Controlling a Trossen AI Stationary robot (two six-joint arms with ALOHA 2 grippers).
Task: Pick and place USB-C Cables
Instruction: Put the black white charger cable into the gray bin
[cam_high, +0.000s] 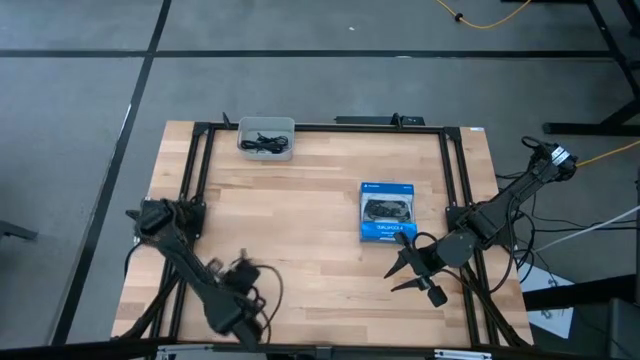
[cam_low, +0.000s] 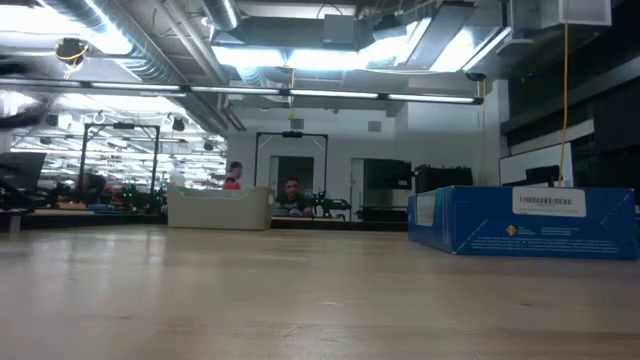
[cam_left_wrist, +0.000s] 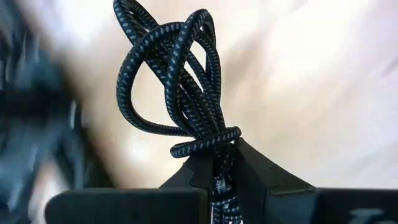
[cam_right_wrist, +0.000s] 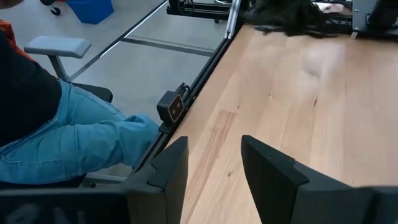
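Note:
A black braided USB-C cable bundle (cam_left_wrist: 180, 81) fills the left wrist view, and my left gripper (cam_left_wrist: 219, 152) is shut on it. In the high view that gripper (cam_high: 247, 270) is near the table's near-left corner. More dark cables (cam_high: 263, 144) lie in a small grey tray (cam_high: 266, 126) at the far edge. The tray (cam_low: 220, 208) shows low and pale in the low view. My right gripper (cam_high: 405, 265) waits open just near of the blue box (cam_high: 387, 212), and its fingers (cam_right_wrist: 214, 180) are over bare wood. The silvery-grey cables do not show. My left gripper pinches the black cable bundle between its two fingers at the bound waist (cam_left_wrist: 208, 142), where one turn wraps around the strands. The loops (cam_left_wrist: 168, 37) stand out free beyond the fingertips. A short stretch runs back between the fingers. Nothing shows the bundle touching the table.
The flat blue controller box (cam_low: 530, 220) lies right of centre. A black frame rail (cam_high: 452, 170) runs along the table's edges. A seated person's leg in jeans (cam_right_wrist: 68, 140) is beside the table edge. People stand far off in the room behind. Bare wood (cam_high: 290, 215) spans the middle.

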